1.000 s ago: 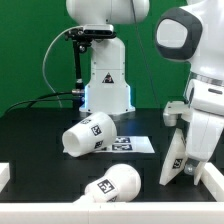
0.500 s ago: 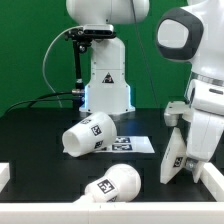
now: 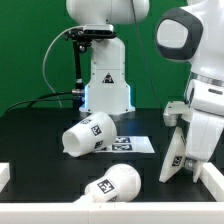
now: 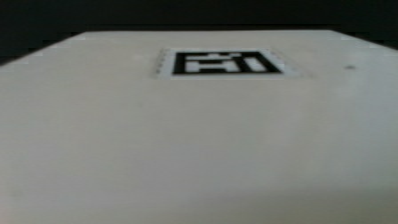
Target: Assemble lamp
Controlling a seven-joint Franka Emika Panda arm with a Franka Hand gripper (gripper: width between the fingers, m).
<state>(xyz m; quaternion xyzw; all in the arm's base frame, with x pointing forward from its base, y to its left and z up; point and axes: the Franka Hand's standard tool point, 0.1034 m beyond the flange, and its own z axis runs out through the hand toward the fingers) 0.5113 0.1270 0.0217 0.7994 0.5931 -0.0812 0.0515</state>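
The lamp base (image 3: pixel 173 160) stands tilted on edge at lower right, against the tool (image 3: pixel 189 146); the tool grips it. It looks light, stiff and smooth, so pinch across its thin edge. The shade (image 3: pixel 88 135) lies left of centre on the tabletop (image 3: pixel 30 135)

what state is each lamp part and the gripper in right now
lamp base, tipped up on its edge, held by the gripper
lamp shade, lying on its side, loose, not fitted to anything
lamp bulb, lying on its side, loose, apart from the shade
gripper, appears shut on the lamp base
marker board, lying flat behind the shade
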